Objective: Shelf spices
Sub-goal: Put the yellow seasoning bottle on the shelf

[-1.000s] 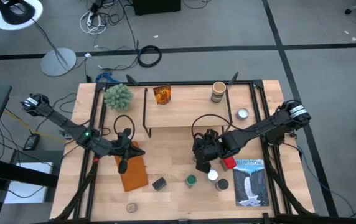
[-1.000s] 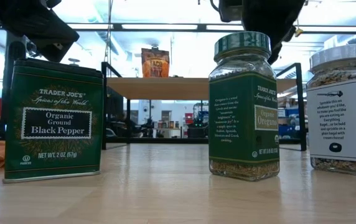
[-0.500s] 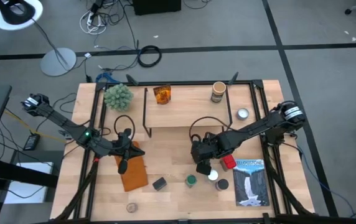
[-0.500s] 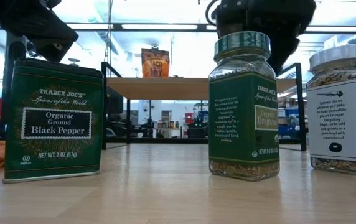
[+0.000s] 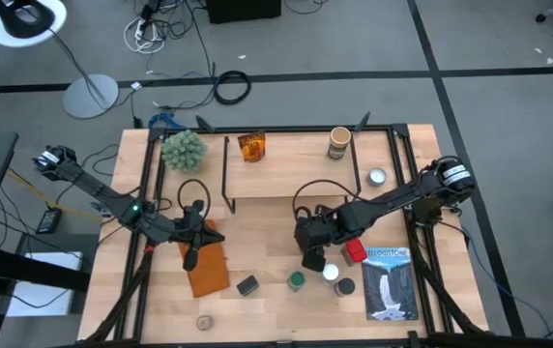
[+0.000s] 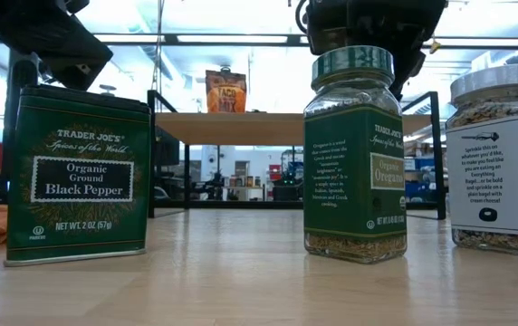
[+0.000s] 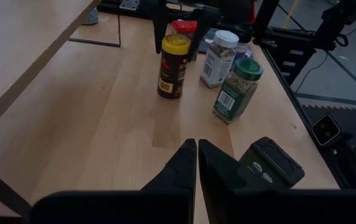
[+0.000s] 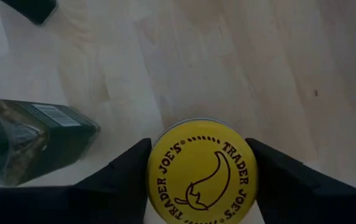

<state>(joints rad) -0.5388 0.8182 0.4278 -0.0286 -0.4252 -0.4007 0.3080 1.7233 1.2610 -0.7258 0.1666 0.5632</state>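
The right gripper [image 8: 200,168] straddles a yellow-lidded spice jar [image 8: 201,171] standing on the tabletop [image 5: 267,217] in front of the shelf [image 5: 301,166] — fingers [image 8: 119,177] at the lid, though a firm grip cannot be told. The left gripper [image 7: 196,163] — clenched, empty — hovers over the orange notebook [image 5: 207,266].

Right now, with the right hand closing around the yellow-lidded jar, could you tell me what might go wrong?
1. The right hand has a finger at each side of the yellow lid; gripping only the lid, the jar may slip or tilt on lifting.
2. The oregano jar and the white-lidded jar stand close by; the hand could knock one over.
3. The shelf already holds an orange taco mix pouch and a tan jar; placing could bump them.
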